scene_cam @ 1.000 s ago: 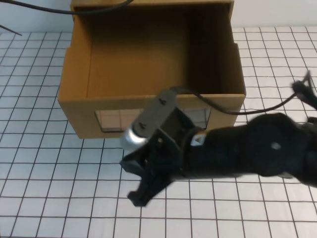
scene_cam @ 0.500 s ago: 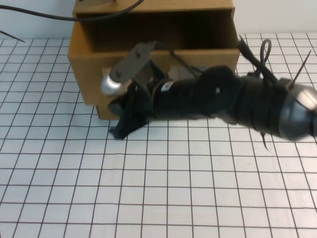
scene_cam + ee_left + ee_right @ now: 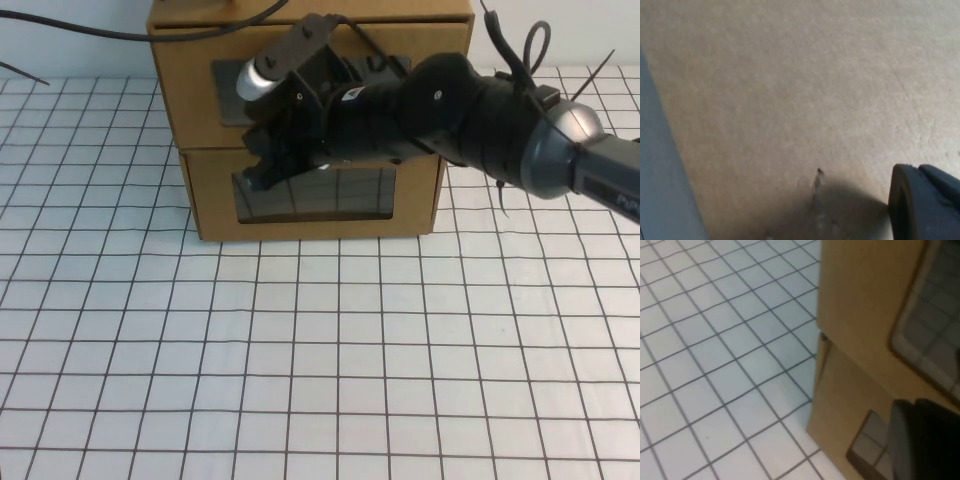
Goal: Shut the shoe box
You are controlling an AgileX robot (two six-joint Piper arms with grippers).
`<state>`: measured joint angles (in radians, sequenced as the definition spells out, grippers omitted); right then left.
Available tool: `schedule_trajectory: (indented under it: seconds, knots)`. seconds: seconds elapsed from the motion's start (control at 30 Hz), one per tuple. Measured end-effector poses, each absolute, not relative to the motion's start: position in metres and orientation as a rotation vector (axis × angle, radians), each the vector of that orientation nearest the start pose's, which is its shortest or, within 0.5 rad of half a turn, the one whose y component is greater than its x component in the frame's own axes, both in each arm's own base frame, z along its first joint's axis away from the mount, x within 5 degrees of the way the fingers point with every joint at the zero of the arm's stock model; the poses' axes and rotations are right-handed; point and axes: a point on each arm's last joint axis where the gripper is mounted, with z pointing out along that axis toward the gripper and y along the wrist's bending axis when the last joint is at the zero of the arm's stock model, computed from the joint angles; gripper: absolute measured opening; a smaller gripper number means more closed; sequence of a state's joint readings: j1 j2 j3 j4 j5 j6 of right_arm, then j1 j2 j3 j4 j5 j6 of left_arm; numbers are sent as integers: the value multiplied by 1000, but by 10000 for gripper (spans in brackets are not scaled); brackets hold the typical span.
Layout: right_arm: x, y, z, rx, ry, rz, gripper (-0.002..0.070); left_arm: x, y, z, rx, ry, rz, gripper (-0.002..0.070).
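Brown cardboard fills the upper middle of my high view: the shoe box (image 3: 315, 195) sits at the far middle of the gridded tabletop (image 3: 300, 360), beneath a similar cardboard box (image 3: 200, 80). My right claw (image 3: 268, 165) presses against the fronts where the two meet; I cannot tell its opening. My left claw (image 3: 925, 202) hovers close to plain cardboard, spread unclear.

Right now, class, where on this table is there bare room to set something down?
Free: the gridded table in front of the shoe box, and strips either side. Crowded: the box fronts, where the right hand presses. The left hand sits against cardboard.
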<state>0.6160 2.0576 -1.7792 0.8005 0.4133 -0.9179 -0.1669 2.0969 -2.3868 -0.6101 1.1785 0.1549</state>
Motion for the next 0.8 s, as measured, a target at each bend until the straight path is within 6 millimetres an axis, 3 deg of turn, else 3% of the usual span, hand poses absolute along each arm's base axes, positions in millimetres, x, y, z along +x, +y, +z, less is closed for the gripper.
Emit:
schedule_trajectory:
  seconds: [0.27,0.4,0.53,0.67,0.8]
  knots:
    - [368,307,292,-1249,1808,608,-13,439,-122,410,382,2281,-785,-6]
    - [353,302,312,-1343,1773,633,-13,427,-112,426,387,2272,-768,-6]
    - [340,290,346,-1314,1743,600,-13,402,-96,462,383,2196,-713,-6]
    - [328,273,379,-1220,1760,524,-13,361,-83,508,389,2092,-614,-6]
    - [316,250,413,-1098,1774,417,-13,319,-75,539,396,2024,-548,-6]
